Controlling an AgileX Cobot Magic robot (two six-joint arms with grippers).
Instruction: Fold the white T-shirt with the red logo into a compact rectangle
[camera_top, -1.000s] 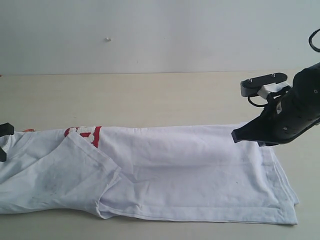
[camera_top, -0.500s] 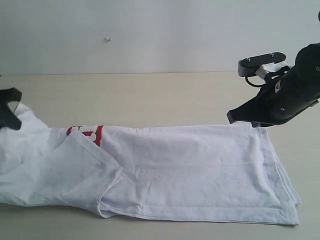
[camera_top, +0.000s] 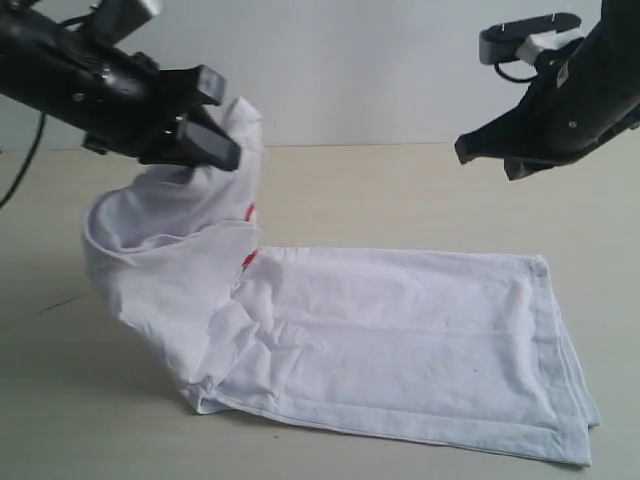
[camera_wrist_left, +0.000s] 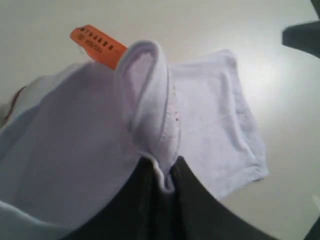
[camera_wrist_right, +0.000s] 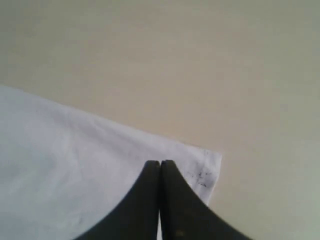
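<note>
White cotton T-shirt (camera_top: 400, 330) lies mostly flat on the pale bench (camera_top: 400, 190), but its neck end hangs up in the air on the left. Left end effector (camera_wrist_left: 165, 172) is pinching the ribbed collar, with the orange neck tag (camera_wrist_left: 97, 46) poking out beside it. A bit of the fuzzy red logo (camera_top: 248, 258) peeks from the fold. Right end effector (camera_wrist_right: 160, 167) is pressed together, holding nothing, hovering over a hem corner.

The red logo (camera_top: 247, 258) is almost wholly buried in the raised folds of the T-shirt (camera_top: 400, 320). Only two red slivers show, and no letters can be read. The print on the orange tag (camera_wrist_left: 97, 46) at the shirt's collar is too blurred to read. Above the shirt's hem, the right arm (camera_top: 590, 90) is cut off by the picture's edge.
</note>
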